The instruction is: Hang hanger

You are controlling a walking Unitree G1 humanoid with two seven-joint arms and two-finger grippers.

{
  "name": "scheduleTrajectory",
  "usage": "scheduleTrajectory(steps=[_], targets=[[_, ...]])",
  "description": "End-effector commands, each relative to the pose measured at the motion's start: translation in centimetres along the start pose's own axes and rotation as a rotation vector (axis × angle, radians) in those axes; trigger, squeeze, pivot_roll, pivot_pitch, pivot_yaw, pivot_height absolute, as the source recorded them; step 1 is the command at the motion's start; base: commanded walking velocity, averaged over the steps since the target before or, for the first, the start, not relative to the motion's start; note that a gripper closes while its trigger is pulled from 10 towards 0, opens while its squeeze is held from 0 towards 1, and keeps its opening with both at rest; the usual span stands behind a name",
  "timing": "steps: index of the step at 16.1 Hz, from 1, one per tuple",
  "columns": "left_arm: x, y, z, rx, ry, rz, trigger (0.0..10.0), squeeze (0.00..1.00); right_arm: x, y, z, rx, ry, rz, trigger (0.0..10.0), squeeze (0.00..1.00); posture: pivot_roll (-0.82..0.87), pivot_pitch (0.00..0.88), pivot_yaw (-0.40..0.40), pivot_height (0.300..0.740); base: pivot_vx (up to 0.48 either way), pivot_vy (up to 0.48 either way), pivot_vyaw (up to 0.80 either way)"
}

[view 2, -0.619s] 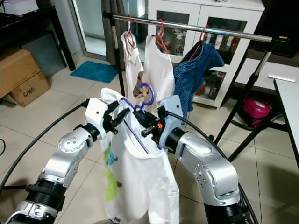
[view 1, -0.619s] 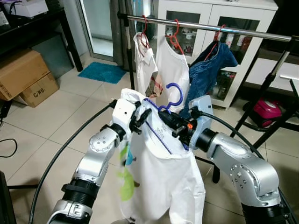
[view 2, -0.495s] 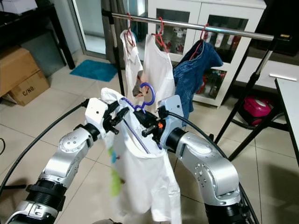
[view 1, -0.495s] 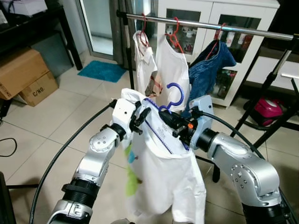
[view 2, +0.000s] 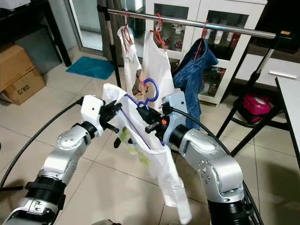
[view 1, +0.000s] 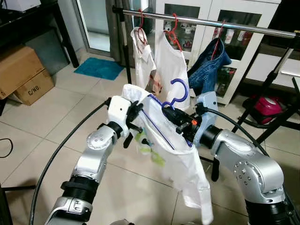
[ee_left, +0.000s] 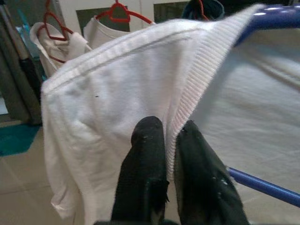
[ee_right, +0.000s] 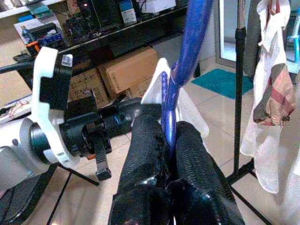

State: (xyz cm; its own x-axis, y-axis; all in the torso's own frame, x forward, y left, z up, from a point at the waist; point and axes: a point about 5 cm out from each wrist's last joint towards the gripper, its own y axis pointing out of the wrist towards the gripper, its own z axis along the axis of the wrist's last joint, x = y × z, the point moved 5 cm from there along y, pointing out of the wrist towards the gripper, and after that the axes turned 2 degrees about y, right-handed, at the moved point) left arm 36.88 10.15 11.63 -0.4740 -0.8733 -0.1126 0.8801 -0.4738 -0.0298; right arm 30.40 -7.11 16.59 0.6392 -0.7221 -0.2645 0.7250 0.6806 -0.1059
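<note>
Left eye view: right gripper (view 1: 172,112) clamped on hanger (view 1: 174,95), hook up, below rail (view 1: 206,22). Left gripper (ee_left: 164,140) pinching shirt (view 1: 168,154) collar.

The right end effector holds a blue hanger (view 1: 174,92) bearing a white shirt (view 1: 178,159)

We hold both silver arms raised and bent inward before the chest, the wrists near each other. Our left gripper (ee_left: 168,140) has its two black fingers (ee_left: 145,154) pressed together, pinching a white shirt (view 1: 154,140) at its ribbed edge. Our right gripper (ee_right: 169,136) is clamped on the blue hanger (view 1: 176,93), fingers tight on either side.
</note>
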Motion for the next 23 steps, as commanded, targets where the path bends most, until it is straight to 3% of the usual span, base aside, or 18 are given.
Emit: scheduleTrajectory(steps=[1, 2, 5, 7, 8, 9, 10, 12, 13, 14, 16, 17, 19, 20, 21, 22, 23], targets=[[-0.9, -0.1, 0.3, 0.01, -0.009, 0.029, 0.0, 0.0, -0.2, 0.0, 0.7, 0.016, -0.01, 0.016, 0.0, 0.0, -0.09, 0.0, 0.027, 0.74, 0.0, 0.0, 0.0], [-1.1, -0.1, 0.3, 0.01, -0.01, 0.037, 0.0, 0.0, 0.0, 0.0, 0.5, 0.008, -0.015, 0.009, 0.0, 0.0, -0.08, 0.0, 0.027, 0.74, 0.0, 0.0, 0.0], [-3.8, -1.2, 3.7, 0.101, 0.032, 0.086, 0.0, 0.0, 2.2, -0.8, -2.5, -0.178, -0.208, -0.064, 0.0, 0.0, -0.08, 0.0, 0.024, 0.74, 0.0, 0.0, 0.0], [-6.2, -1.9, 5.9, 0.132, 0.072, 0.139, 0.0, 0.0, 2.4, -1.6, -3.6, -0.24, -0.281, -0.04, 0.0, 0.0, -0.09, 0.0, 0.021, 0.74, 0.0, 0.0, 0.0], [-8.3, -2.5, 6.2, 0.088, 0.139, 0.187, 0.0, 0.0, 2.1, -2.2, -3.9, -0.256, -0.298, 0.012, 0.0, 0.0, -0.08, 0.0, 0.023, 0.74, 0.0, 0.0, 0.0], [-10.7, -3.5, 5.3, -0.007, 0.21, 0.24, 0.0, 0.0, 1.6, -2.8, -3.2, -0.21, -0.271, 0.085, 0.0, 0.0, -0.07, 0.0, 0.026, 0.74, 0.0, 0.0, 0.0], [-11.1, -3.8, 4.9, -0.034, 0.218, 0.248, 0.0, 0.0, 1.3, -3.0, -3.0, -0.193, -0.261, 0.106, 0.0, 0.0, -0.07, 0.0, 0.026, 0.74, 0.0, 0.0, 0.0], [-14.3, -6.2, 2.8, -0.166, 0.309, 0.35, 0.0, 0.0, 0.1, -3.8, -1.7, -0.138, -0.218, 0.201, 0.0, 0.0, -0.08, 0.0, 0.029, 0.74, 0.0, 0.0, 0.0], [-15.2, -7.0, 2.6, -0.17, 0.299, 0.399, 0.0, 0.0, -0.4, -4.2, -1.8, -0.146, -0.226, 0.238, 0.0, 0.0, -0.09, 0.0, 0.029, 0.74, 0.0, 0.0, 0.0], [-15.2, -7.0, 2.4, -0.159, 0.256, 0.404, 0.0, 0.0, -0.9, -4.4, -1.7, -0.142, -0.217, 0.276, 0.0, 0.0, -0.08, 0.0, 0.031, 0.74, 0.0, 0.0, 0.0], [-12.7, -5.8, 1.7, -0.148, 0.2, 0.295, 0.0, 0.0, -0.6, -4.0, -0.7, -0.064, -0.16, 0.244, 0.0, 0.0, -0.08, 0.0, 0.034, 0.74, 0.0, 0.0, 0.0], [-7.0, -3.9, 0.5, -0.139, 0.177, 0.05, 0.0, 0.0, 1.9, -2.3, 2.1, 0.116, -0.025, 0.043, 0.0, 0.0, -0.08, 0.0, 0.031, 0.74, 0.0, 0.0, 0.0], [-0.4, -2.9, -0.1, -0.114, 0.145, -0.209, 0.0, 0.0, 4.6, -1.1, 3.9, 0.283, 0.167, -0.194, 0.0, 0.0, -0.09, 0.0, 0.028, 0.74, 0.0, 0.0, 0.0], [1.5, -2.9, -0.1, -0.111, 0.123, -0.298, 0.0, 0.0, 6.2, -1.2, 4.0, 0.319, 0.213, -0.311, 0.0, 0.0, -0.09, 0.0, 0.028, 0.74, 0.0, 0.0, 0.0], [1.9, -2.9, -0.1, -0.112, 0.116, -0.317, 0.0, 0.0, 6.6, -1.3, 3.9, 0.326, 0.223, -0.344, 0.0, 0.0, -0.09, 0.0, 0.028, 0.74, 0.0, 0.0, 0.0], [1.8, -2.9, -0.3, -0.127, 0.116, -0.305, 0.0, 0.0, 9.3, -2.7, 3.5, 0.368, 0.257, -0.523, 0.0, 0.0, -0.07, 0.0, 0.034, 0.74, 0.0, 0.0, 0.0], [1.1, -3.1, -0.3, -0.131, 0.11, -0.27, 0.0, 0.0, 10.4, -3.5, 3.0, 0.358, 0.231, -0.601, 0.0, 0.0, -0.07, 0.0, 0.032, 0.74, 0.0, 0.0, 0.0]])
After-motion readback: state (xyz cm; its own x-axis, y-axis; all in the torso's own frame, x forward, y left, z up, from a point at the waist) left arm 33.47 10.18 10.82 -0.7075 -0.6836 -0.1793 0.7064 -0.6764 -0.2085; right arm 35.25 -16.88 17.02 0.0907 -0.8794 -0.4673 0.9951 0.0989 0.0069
